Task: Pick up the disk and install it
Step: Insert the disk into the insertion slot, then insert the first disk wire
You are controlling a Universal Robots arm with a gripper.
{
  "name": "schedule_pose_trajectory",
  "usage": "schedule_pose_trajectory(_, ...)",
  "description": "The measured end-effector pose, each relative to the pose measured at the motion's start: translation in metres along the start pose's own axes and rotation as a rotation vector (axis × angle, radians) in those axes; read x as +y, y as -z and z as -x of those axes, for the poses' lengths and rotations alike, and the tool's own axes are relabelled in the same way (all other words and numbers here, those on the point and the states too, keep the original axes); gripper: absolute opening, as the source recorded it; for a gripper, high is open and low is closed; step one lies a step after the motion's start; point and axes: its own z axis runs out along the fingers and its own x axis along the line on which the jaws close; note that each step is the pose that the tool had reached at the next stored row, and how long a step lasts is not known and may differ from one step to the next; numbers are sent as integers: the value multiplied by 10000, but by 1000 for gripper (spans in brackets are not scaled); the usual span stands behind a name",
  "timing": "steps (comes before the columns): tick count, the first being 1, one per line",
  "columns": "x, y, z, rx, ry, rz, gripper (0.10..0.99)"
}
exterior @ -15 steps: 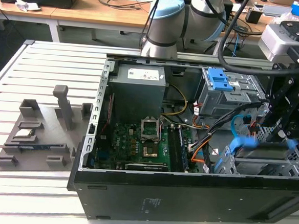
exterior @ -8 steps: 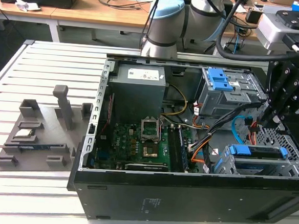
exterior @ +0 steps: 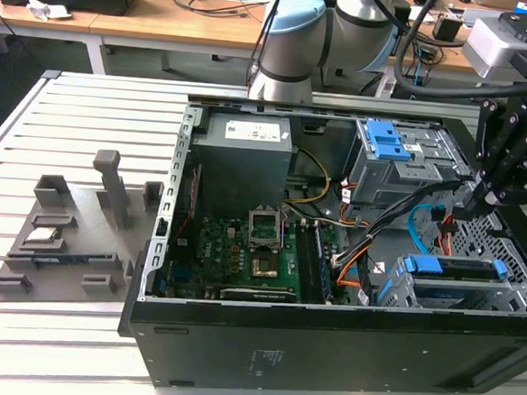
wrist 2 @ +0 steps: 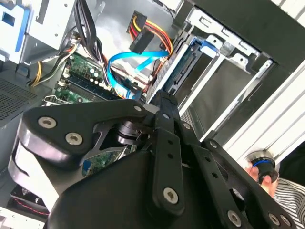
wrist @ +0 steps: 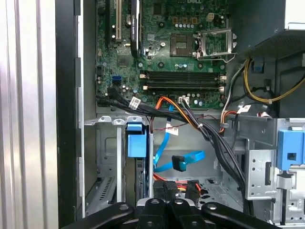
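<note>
Broadly, one open computer case point(exterior: 325, 346) lies on the slatted counter point(exterior: 78, 130), with one grey fixture tray point(exterior: 71, 238) beside it at the exterior view's left. Inside, one disk point(exterior: 453, 269) in its blue carrier sits slotted in the drive cage point(exterior: 393, 288) near the case's front corner. One gripper point(exterior: 481, 190) hovers just above it, jaws together, clamped on nothing.

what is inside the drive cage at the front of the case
The disk sits inside the drive cage, its blue carrier frame and dark top edge showing. Its lower side and connectors are covered by the cage walls.
</note>
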Motion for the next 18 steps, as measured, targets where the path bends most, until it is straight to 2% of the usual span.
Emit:
schedule_pose_trajectory(3,-30,-1,1,5,-2,28,106)
schedule_pose_trajectory(10,-34,-1,0,10,-2,33,106)
schedule_pose_trajectory(11,-38,-1,0,14,-1,35,235)
schedule_pose_trajectory(12,-106,-48,93,211,-6,42,361)
schedule_pose_trajectory(13,-203,-124,143,228,-6,71,361)
schedule_pose_trajectory(15,-250,-165,165,230,-6,82,361)
schedule_pose_trajectory(18,-263,-271,285,290,-5,89,361)
